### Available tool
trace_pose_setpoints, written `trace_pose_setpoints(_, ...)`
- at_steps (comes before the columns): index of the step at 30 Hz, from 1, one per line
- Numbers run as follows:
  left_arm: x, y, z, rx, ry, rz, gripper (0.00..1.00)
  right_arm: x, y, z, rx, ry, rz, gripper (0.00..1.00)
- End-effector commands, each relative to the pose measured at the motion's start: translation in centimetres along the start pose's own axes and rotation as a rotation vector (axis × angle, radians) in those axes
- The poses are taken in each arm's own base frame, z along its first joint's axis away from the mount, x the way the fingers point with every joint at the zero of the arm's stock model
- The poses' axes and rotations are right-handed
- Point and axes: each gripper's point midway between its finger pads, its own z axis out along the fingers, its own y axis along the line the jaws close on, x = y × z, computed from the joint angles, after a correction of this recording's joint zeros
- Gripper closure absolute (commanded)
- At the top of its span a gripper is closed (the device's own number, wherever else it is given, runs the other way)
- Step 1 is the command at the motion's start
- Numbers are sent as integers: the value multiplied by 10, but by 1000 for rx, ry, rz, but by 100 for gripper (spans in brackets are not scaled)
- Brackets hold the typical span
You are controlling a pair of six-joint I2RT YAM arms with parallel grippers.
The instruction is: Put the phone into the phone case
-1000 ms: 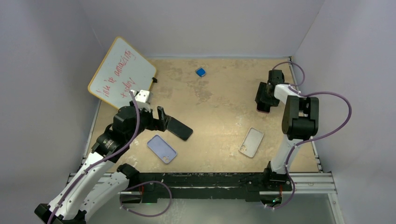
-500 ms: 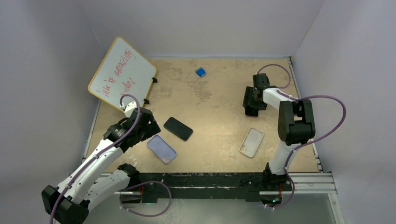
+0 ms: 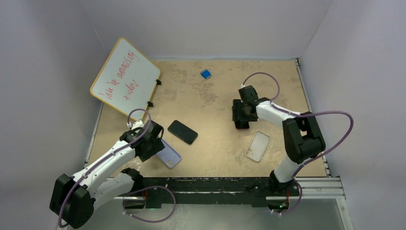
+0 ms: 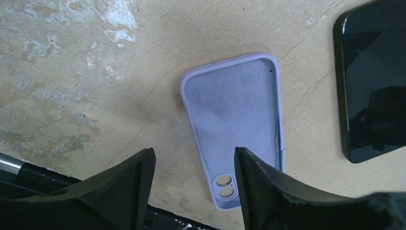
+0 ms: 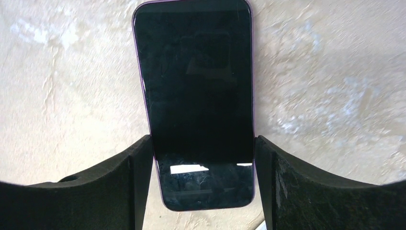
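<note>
Plainly, the right gripper (image 5: 204,143) is pinching a purple-edged phone (image 5: 196,96) by its long sides. One finger presses against each edge, and the dark screen faces the wrist camera. From overhead, this phone sits at about three o'clock from the table's (image 3: 215,96) centre. I cannot tell whether it rests on the surface or hangs just above it.

The left gripper (image 4: 194,158) hovers over a lilac case (image 4: 234,110) at about seven o'clock, with its jaws spread. The case lies open side up, and its two camera holes sit between the fingers (image 4: 124,187). One finger overlaps the case's edge, while bare table shows between the other finger and the case.

A black phone (image 3: 182,132) lies screen up just beside the lilac case, at its one o'clock, and the two are apart. A pale translucent case (image 3: 257,146) lies at about four o'clock, near the right gripper.

A whiteboard (image 3: 125,74) leans at ten o'clock. Its red handwriting seems to read "Life is amazing today", though the letters are small and slanted. A small blue object (image 3: 206,74) sits at twelve o'clock. No brand mark is legible on either phone or either case.
</note>
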Motion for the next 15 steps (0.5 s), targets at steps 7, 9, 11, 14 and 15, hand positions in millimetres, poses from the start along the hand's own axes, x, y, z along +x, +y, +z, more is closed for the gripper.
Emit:
trace_pose_setpoints(7, 14, -11, 21, 38, 40, -25, 42, 22, 42, -29, -111, -52, -15, 52)
trace_pose_setpoints(9, 16, -14, 24, 52, 49, -18, 47, 28, 47, -33, -117, -56, -26, 52)
trace_pose_setpoints(11, 17, -16, 27, 58, 51, -10, 51, 35, 53, -36, -122, -56, -41, 53)
trace_pose_setpoints(14, 17, -20, 30, 72, 46, -3, 59, 46, 61, -38, -131, -53, -59, 53)
trace_pose_setpoints(15, 16, -22, 30, 85, 45, 2, 61, 50, 64, -39, -134, -50, -67, 53)
